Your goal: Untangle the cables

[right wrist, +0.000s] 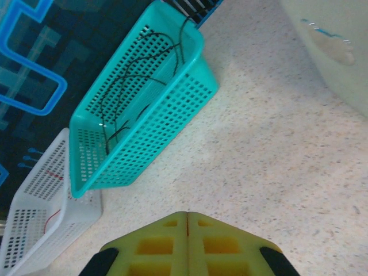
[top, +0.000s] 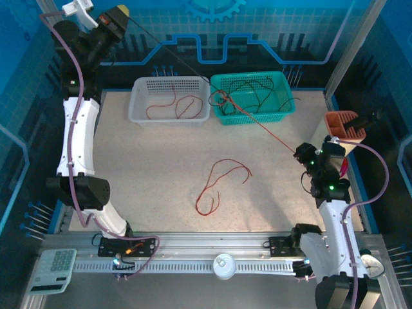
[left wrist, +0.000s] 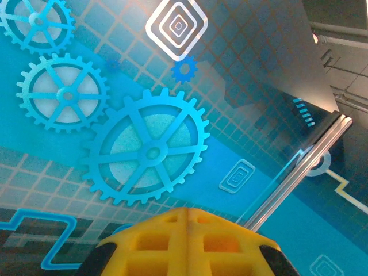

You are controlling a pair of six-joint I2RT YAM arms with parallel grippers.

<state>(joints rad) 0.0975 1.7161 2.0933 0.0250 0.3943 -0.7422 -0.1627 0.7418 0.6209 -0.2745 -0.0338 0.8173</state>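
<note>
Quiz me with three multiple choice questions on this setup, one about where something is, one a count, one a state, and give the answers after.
1. The bundle of black cables sits in: A the teal basket, B a red bucket, C a glass jar.
2. Baskets on the table: A one, B two, C three.
3. The right fingers are: A wide open, B pressed shut, C around a basket rim.

Answers: 1 A, the dark strands curl inside the teal walls. 2 B, a white basket and the teal one stand side by side at the far edge. 3 B, the right wrist view shows the two yellow pads meeting at a seam.
</note>
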